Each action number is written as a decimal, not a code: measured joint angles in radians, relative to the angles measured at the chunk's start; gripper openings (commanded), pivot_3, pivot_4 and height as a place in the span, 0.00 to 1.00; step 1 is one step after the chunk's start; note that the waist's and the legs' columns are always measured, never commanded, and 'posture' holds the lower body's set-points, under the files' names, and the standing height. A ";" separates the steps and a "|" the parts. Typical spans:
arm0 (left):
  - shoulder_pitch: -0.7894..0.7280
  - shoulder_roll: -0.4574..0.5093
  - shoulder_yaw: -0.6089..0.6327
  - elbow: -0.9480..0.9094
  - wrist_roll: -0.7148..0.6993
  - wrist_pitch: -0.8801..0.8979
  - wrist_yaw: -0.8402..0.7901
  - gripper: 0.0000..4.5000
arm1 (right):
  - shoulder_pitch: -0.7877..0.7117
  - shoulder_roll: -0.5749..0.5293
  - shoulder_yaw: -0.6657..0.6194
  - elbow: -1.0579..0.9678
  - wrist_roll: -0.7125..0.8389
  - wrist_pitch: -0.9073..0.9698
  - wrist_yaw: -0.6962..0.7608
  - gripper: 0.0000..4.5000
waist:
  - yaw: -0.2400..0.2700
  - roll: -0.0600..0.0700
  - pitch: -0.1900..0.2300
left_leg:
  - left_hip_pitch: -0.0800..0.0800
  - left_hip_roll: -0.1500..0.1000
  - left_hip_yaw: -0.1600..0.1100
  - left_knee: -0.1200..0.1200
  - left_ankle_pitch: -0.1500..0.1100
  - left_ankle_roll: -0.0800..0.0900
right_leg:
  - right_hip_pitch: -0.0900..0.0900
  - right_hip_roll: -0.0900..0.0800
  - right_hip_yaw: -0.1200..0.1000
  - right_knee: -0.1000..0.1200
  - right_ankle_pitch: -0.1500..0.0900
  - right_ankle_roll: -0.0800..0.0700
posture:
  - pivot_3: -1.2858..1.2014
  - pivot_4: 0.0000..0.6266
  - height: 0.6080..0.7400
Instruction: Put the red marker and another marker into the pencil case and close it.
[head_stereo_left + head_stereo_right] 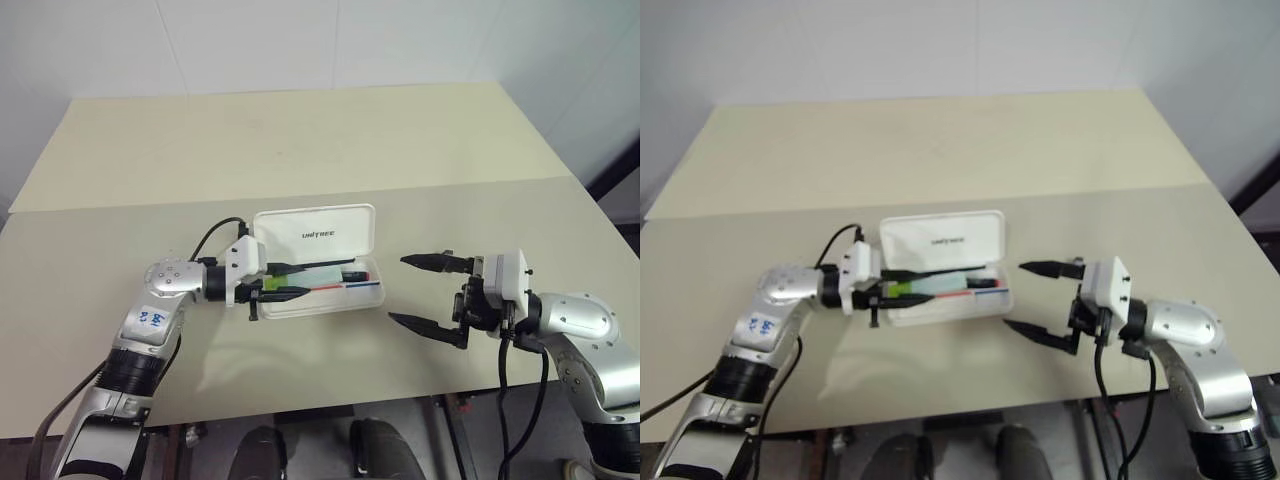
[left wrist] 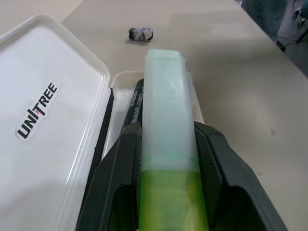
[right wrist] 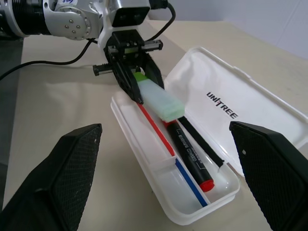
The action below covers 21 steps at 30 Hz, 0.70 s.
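Note:
The white pencil case (image 1: 330,306) lies open on the table, its "UNITREE" lid (image 1: 315,235) folded back. The red marker (image 3: 192,156), black with a red cap, lies inside the tray. My left gripper (image 1: 303,280) is shut on the other marker, a pale mint-green highlighter (image 2: 166,82), and holds it lengthwise just above the tray's left half (image 3: 161,102). My right gripper (image 1: 398,290) stands open, apart from the case on its right, with nothing between its fingers.
A thin red pen (image 3: 155,126) and a thin blue pen (image 3: 190,184) lie along the tray's front compartment. A small grey object (image 2: 140,33) sits on the table past the case's right end. The beige table (image 1: 300,140) stretches far behind the case.

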 measured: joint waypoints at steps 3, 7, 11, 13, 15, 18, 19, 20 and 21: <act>0.000 0.000 -0.008 0.001 0.000 -0.001 -0.026 0.25 | 0.010 0.000 -0.002 -0.008 0.001 0.009 -0.014 1.00 | 0.001 0.000 0.000 | 0.000 0.000 0.001 0.000 0.000 0.000 | 0.000 0.000 0.000 0.000 0.000 0.000 | 0.52 0.24 1.00; 0.002 0.020 -0.007 0.001 0.001 0.000 -0.054 0.25 | 0.016 -0.002 -0.003 -0.011 0.001 0.009 -0.026 1.00 | 0.003 0.000 0.000 | 0.000 0.000 0.001 0.000 0.000 0.000 | 0.000 0.000 0.000 0.000 0.000 0.000 | 0.52 0.24 1.00; 0.014 0.055 -0.007 0.001 0.006 0.011 -0.068 0.25 | 0.019 -0.002 -0.003 -0.013 0.001 0.009 -0.037 1.00 | 0.003 0.000 0.000 | 0.000 0.000 0.001 0.000 0.000 0.000 | 0.000 0.000 0.000 0.000 0.000 0.000 | 0.52 0.24 1.00; 0.021 0.060 -0.007 0.001 0.008 0.014 -0.072 0.25 | 0.019 -0.002 -0.003 -0.013 0.001 0.009 -0.040 1.00 | 0.003 0.000 0.000 | 0.000 0.000 0.001 0.000 0.000 0.000 | 0.000 0.000 0.000 0.000 0.000 0.000 | 0.52 0.24 1.00; 0.021 0.069 -0.009 0.001 0.016 0.013 -0.074 0.25 | 0.019 -0.002 -0.003 -0.013 0.001 0.008 -0.042 1.00 | 0.004 0.000 0.000 | 0.000 0.000 0.001 0.000 0.000 0.000 | 0.000 0.000 0.000 0.000 0.000 0.000 | 0.52 0.24 1.00; 0.021 0.071 -0.015 0.001 0.025 0.013 -0.073 0.42 | 0.018 -0.002 -0.003 -0.013 0.000 0.008 -0.044 1.00 | 0.005 0.000 0.000 | 0.000 0.000 0.001 0.000 0.000 0.000 | 0.000 0.000 0.000 0.000 0.000 0.000 | 0.52 0.24 1.00; 0.021 0.068 -0.016 0.001 0.027 0.013 -0.070 0.47 | 0.017 -0.002 -0.003 -0.013 0.000 0.008 -0.045 1.00 | 0.005 0.000 0.000 | 0.000 0.000 0.001 0.000 0.000 0.000 | 0.000 0.000 0.000 0.000 0.000 0.000 | 0.52 0.24 1.00; 0.021 0.061 -0.017 0.001 0.027 0.020 -0.069 0.53 | 0.015 -0.002 -0.002 -0.013 0.000 0.008 -0.045 1.00 | 0.005 0.000 0.000 | 0.000 0.000 0.001 0.000 0.000 0.000 | 0.000 0.000 0.000 0.000 0.000 0.000 | 0.52 0.24 1.00; 0.021 0.057 -0.019 0.000 0.027 0.034 -0.071 0.63 | 0.013 -0.002 -0.002 -0.013 0.000 0.007 -0.046 1.00 | 0.004 0.000 0.000 | 0.000 0.000 0.001 0.000 0.000 0.000 | 0.000 0.000 0.000 0.000 0.000 0.000 | 0.52 0.24 1.00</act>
